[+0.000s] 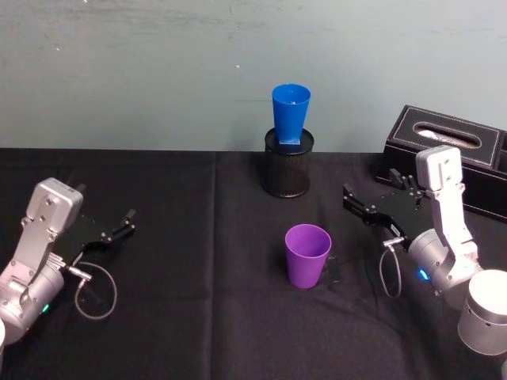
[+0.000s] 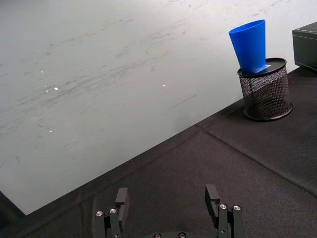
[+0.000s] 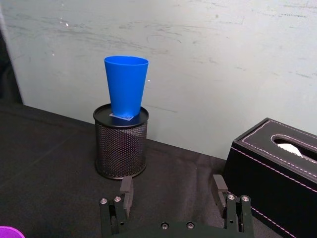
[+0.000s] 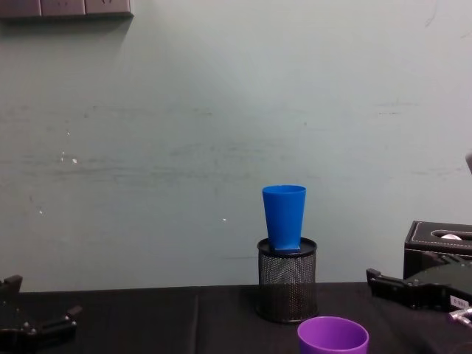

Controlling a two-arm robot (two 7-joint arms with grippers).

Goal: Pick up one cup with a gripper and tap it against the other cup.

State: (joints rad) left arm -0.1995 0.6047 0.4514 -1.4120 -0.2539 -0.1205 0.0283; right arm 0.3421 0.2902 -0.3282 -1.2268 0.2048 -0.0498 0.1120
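We see the purple cup (image 1: 307,255) upright at the head view's lower centre, untouched. Above it, the blue cup (image 1: 291,116) stands on an upturned black mesh pen holder (image 1: 288,164). The right gripper (image 1: 354,199), centre right, is spread and empty; the left gripper (image 1: 127,219), lower left, likewise.

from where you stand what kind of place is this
Probably a robot lab or test bench, not a home: a table under a black cloth, pushed against a bare scuffed wall, with only staged props, a purple cup, a blue cup standing on an upturned mesh pen holder, and a tissue box.
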